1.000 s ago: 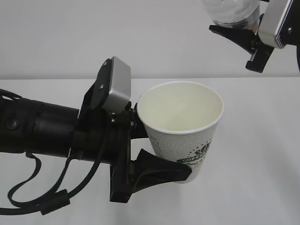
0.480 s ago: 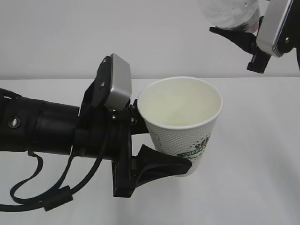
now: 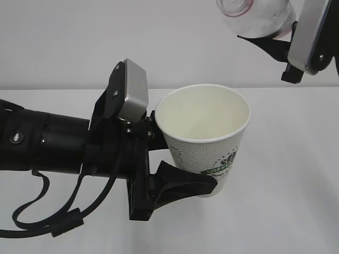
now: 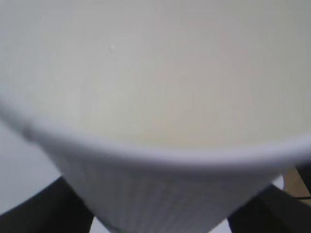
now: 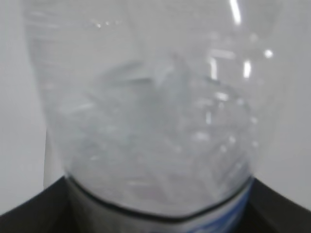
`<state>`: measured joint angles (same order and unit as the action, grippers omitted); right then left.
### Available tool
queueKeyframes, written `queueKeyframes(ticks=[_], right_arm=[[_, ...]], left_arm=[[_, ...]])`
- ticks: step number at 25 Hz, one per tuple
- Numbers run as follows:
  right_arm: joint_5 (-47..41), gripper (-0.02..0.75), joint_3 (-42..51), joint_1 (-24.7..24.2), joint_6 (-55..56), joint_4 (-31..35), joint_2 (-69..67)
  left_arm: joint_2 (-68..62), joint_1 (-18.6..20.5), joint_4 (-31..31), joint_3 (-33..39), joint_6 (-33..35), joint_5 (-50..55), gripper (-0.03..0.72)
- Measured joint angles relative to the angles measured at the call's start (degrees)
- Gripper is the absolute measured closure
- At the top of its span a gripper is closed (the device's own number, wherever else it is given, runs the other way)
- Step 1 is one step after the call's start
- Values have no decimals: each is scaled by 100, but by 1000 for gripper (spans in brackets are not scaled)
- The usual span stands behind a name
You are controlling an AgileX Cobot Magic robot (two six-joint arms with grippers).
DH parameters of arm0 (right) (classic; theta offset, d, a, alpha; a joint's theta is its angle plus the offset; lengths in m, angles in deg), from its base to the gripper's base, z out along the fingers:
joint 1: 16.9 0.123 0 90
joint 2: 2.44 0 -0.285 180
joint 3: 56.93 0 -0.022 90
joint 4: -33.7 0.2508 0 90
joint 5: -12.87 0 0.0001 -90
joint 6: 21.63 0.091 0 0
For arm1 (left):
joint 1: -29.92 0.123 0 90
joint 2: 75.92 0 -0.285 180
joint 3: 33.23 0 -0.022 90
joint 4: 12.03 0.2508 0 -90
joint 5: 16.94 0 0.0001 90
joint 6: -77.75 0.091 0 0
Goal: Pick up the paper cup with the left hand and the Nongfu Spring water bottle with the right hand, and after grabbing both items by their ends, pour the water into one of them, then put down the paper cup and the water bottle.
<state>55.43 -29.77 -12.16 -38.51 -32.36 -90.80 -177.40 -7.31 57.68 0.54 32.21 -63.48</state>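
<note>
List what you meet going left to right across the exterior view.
left hand → paper cup → Nongfu Spring water bottle → right hand

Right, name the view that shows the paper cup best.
The exterior view: the whole paper cup shows, rim, cream inside and green logo, gripped by the left pincer. The left wrist view gives only a blurred close-up of its rim and wall; the right wrist view shows none of it.

Nongfu Spring water bottle [image 3: 254,16] body cut off at top edge; paper cup [image 4: 160,121] clear.
</note>
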Motion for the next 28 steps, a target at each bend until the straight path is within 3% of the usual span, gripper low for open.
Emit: queueKeyframes(ticks=[28], right_arm=[[159, 253, 0, 0, -1270, -83, 0]], left_arm=[[0, 0, -68, 0, 0, 0, 143]])
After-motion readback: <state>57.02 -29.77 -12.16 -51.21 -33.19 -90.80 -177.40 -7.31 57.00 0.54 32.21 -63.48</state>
